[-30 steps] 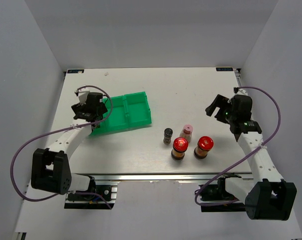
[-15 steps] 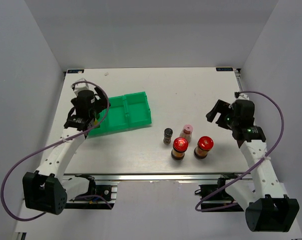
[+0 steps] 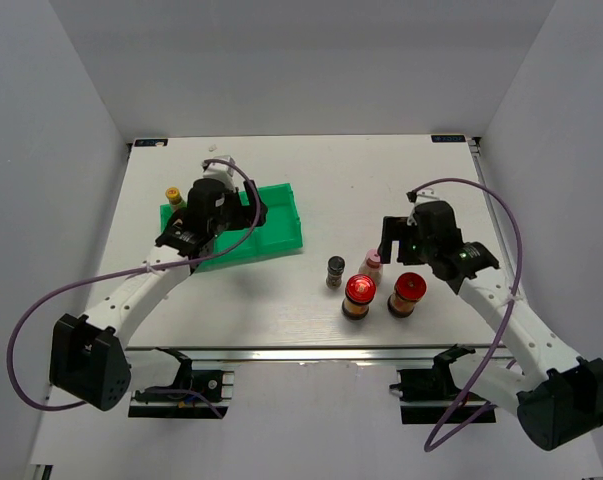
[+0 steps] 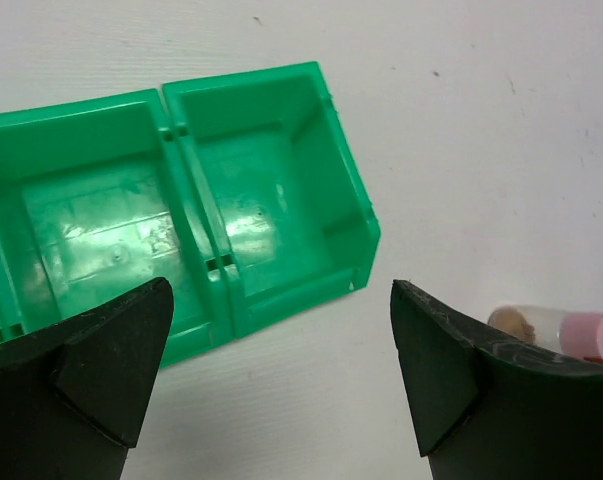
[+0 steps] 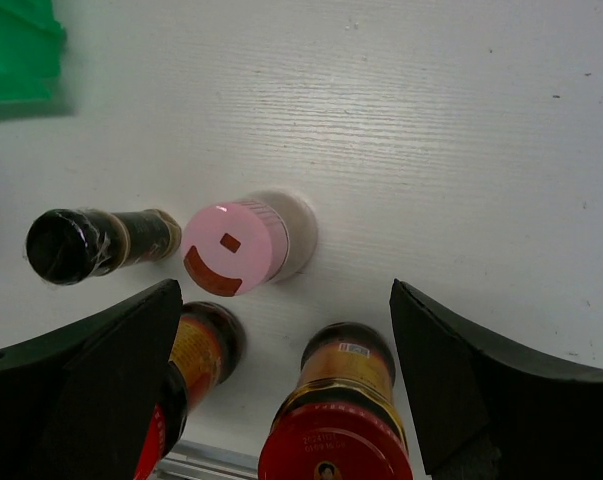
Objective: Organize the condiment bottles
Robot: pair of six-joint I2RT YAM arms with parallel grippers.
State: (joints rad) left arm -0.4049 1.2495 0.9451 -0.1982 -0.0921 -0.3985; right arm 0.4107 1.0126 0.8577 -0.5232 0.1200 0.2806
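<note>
On the white table (image 3: 381,170), right of centre, a tight cluster of four upright bottles. At its far side, a small dark grey-capped bottle (image 3: 335,270) and, just to its right, a small clear pink-capped bottle (image 3: 373,263). At its near side, two wide dark jars with glossy red lids: left red-lidded jar (image 3: 358,295) and right red-lidded jar (image 3: 407,293), close together with a narrow gap between.

Seen from the right wrist: a curved red mark and a small red tab on the pink cap; a grey cap that reads almost black under crinkled film; yellow-and-red labels on the shoulders of both jars.

Away from the cluster, a slim brown yellow-capped bottle (image 3: 173,197), upright at the far-left corner of the green plastic tray (image 3: 281,228). Cannot tell whether inside the end compartment or just beside it.

Tray on the left half of the table, a row of open-topped compartments set slightly askew. In the left wrist view, two compartments side by side with a thin divider between, glossy green floors catching the light. At that view's right edge, the pink-capped bottle again, partly hidden behind a finger.

Left gripper (image 4: 281,287) above the tray's middle, jaws spread wide, nothing between them. Right gripper (image 5: 281,288) above the cluster, jaws likewise spread wide and gripping nothing, pink cap just off the midline between the fingers.
</note>
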